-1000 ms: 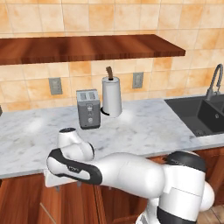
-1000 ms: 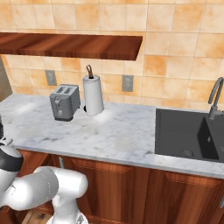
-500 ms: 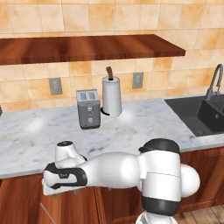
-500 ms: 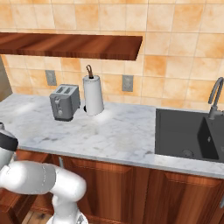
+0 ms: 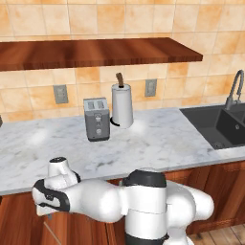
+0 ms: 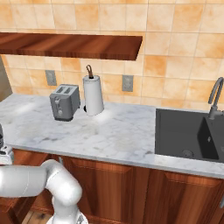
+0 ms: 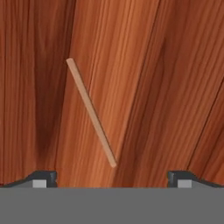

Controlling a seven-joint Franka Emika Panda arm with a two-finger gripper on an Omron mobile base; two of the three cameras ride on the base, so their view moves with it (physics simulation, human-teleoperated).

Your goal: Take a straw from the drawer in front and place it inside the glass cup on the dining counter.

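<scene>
The straw (image 7: 91, 113), a thin tan stick, lies at a slant on the reddish wood floor of the drawer (image 7: 166, 87) in the hand view. My gripper (image 7: 112, 178) looks straight down on it, open. Its two dark fingertips (image 7: 43, 177) stand wide apart, one on each side of the straw's near end, and touch nothing. In the left base view my arm (image 5: 95, 201) reaches down to the lower left, below the edge of the marble worktop (image 5: 158, 143). The glass cup and the dining counter are out of view.
On the worktop stand a grey toaster (image 5: 96, 118) and a white paper towel roll (image 5: 122, 105). A dark sink (image 5: 220, 125) with a faucet lies to the right. A wooden shelf (image 5: 95, 51) hangs above. Cabinet doors (image 6: 131, 192) run below the worktop.
My arm has swung down and to the left, from level with the worktop's edge to below it. The gripper has stayed open.
</scene>
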